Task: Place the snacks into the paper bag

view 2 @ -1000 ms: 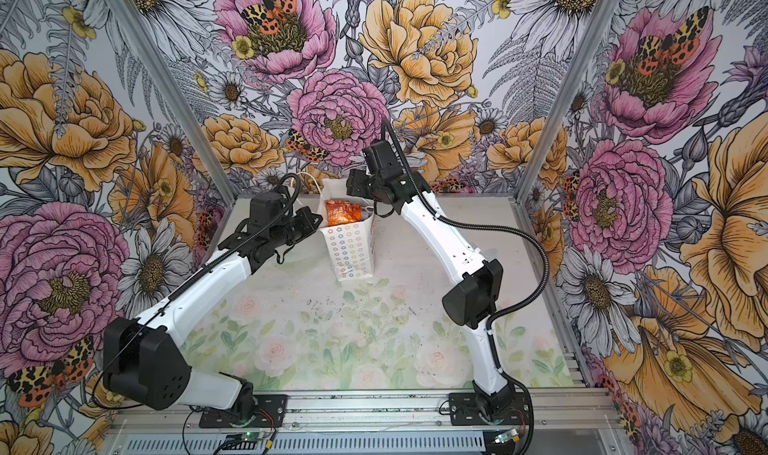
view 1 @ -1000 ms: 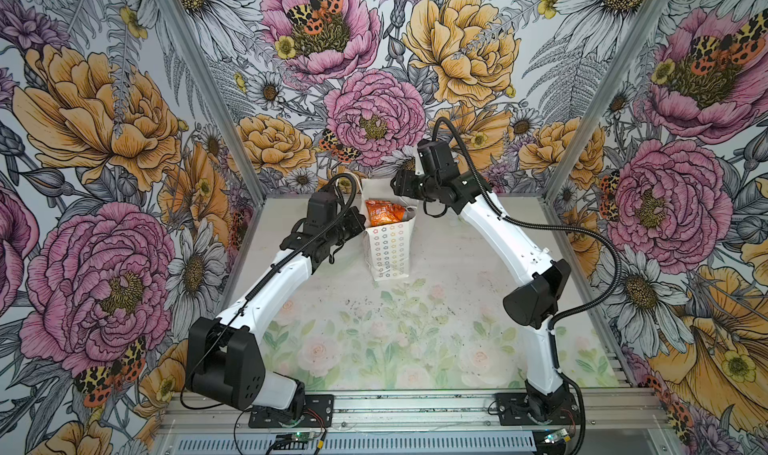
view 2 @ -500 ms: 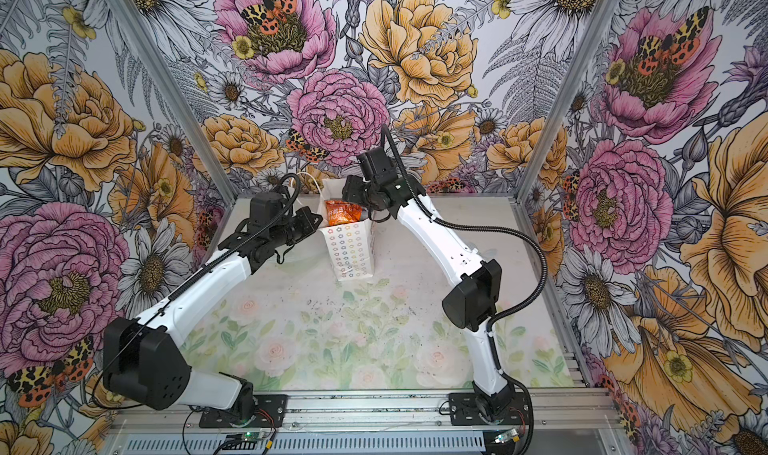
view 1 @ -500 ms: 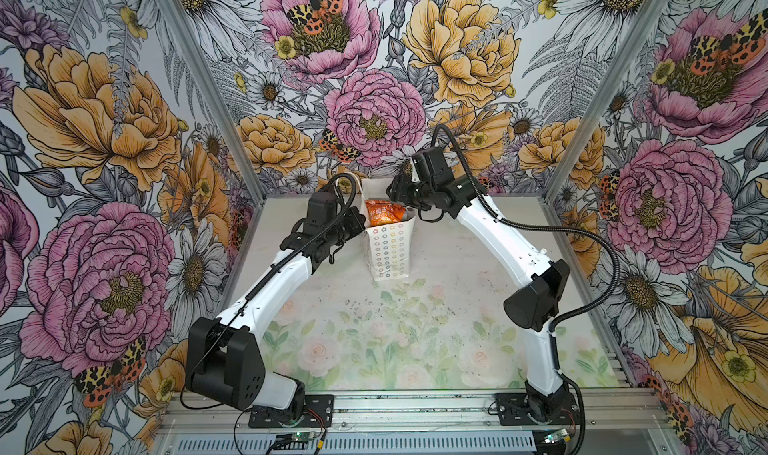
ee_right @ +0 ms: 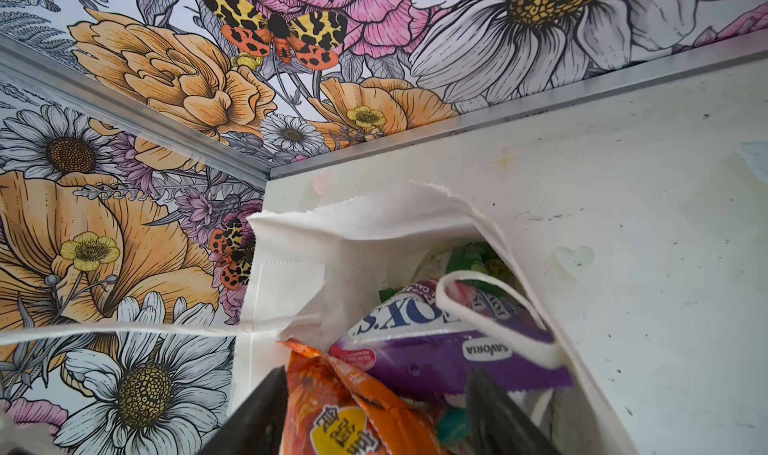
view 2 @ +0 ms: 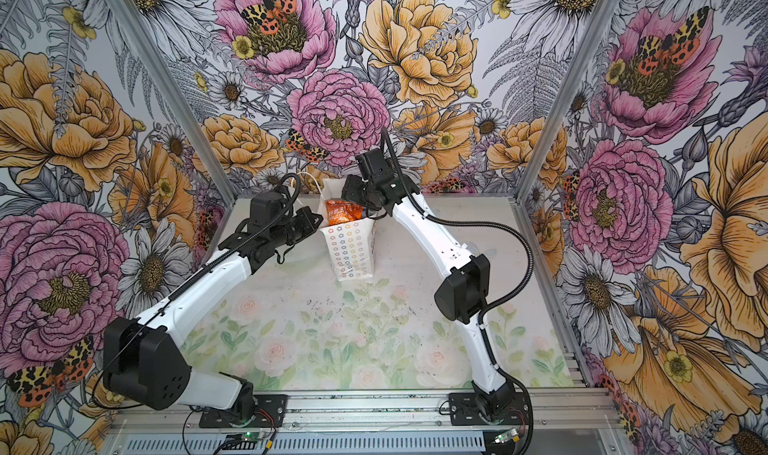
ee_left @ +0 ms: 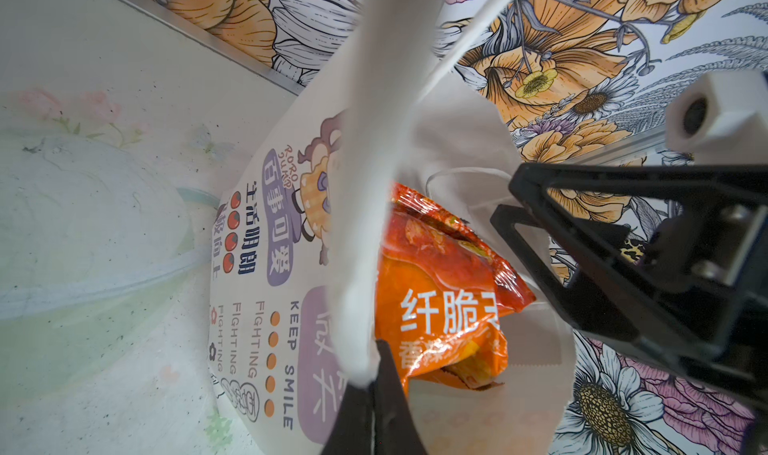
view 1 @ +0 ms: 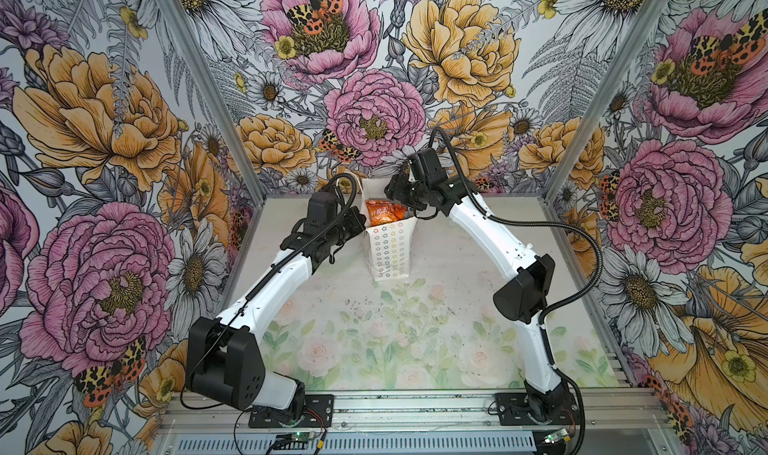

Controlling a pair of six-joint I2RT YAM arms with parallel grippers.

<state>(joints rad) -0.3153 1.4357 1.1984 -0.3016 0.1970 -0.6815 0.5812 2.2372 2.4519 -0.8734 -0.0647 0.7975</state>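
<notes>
Looked across the table (view 1: 374,340) and found the paper bag (view 1: 390,251) upright at its far middle, between the two arms. Saw the left gripper (view 1: 362,225) pinched shut on the bag's left rim. Saw the right gripper (view 1: 397,197) at the bag's mouth, jaws partly apart, astride the orange packet (view 1: 384,212) without clamping it. Noted that packet poking above the rim, the purple FOX'S packet (ee_right: 436,353) under it, a green packet (ee_right: 473,257) and a teal packet (ee_right: 453,428) deeper inside, and a string handle (ee_right: 498,303) looped across them.
</notes>
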